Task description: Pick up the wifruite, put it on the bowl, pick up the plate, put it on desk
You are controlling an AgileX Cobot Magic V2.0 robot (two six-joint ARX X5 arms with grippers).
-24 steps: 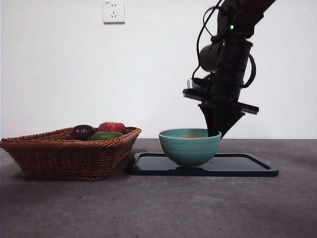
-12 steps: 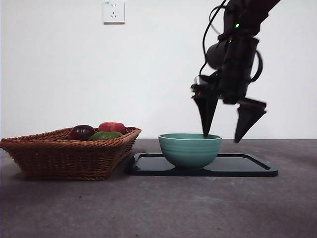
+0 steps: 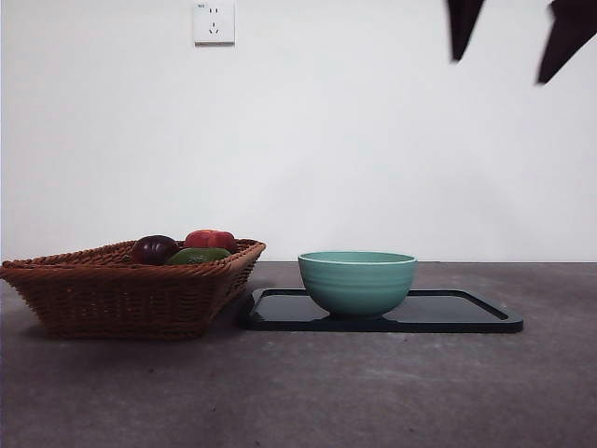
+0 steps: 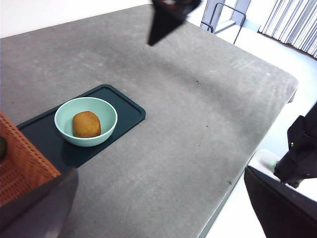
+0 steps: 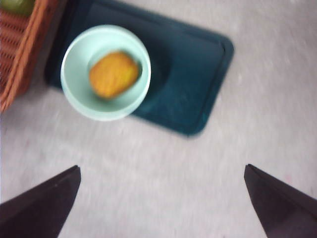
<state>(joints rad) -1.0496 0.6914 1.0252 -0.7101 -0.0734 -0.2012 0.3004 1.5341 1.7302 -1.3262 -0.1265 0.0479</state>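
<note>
The fruit [image 4: 86,124] sits inside the green bowl [image 3: 357,280], brown-orange skin up, nothing touching it. The bowl stands on the left part of a dark tray [image 3: 466,311], which lies flat on the desk [image 3: 308,392]. Desk top is grey-brown, matte, a bit mottled, w/ a rounded corner visible in the left wrist view. Just beside the tray on the left is a wicker basket [image 3: 121,294] holding a dark purple fruit [image 3: 154,248], a red one [image 3: 211,239] and a green one [image 3: 199,255]. Behind it all a plain white wall w/ a socket [image 3: 214,21] high up.

The right gripper [image 3: 508,37] hangs high above the tray, only its two black tips showing at the top edge of the front view, jaws spread wide and empty (right wrist picture is blurred). The left gripper [image 4: 158,208] waits off to the side, jaws apart too, gripping nothing.
</note>
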